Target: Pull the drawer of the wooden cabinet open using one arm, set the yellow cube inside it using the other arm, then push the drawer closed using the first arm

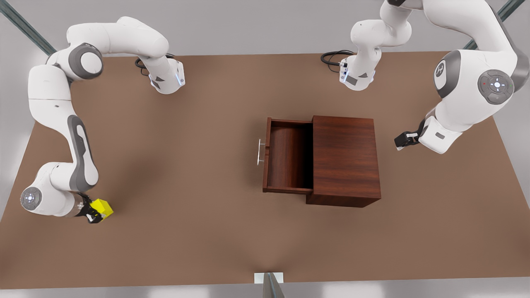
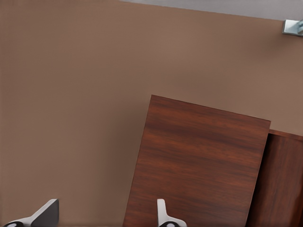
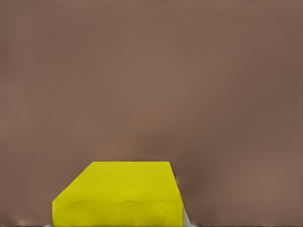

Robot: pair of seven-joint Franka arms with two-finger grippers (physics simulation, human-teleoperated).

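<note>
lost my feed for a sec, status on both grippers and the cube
Right gripper shut on yellow cube, near table edge. Left gripper open, waiting beside cabinet. Drawer pulled open, nothing inside. Path between looks clear.

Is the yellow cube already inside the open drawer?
No, the yellow cube is at the right hand near the front view's left edge, far from the open, empty drawer.
</note>
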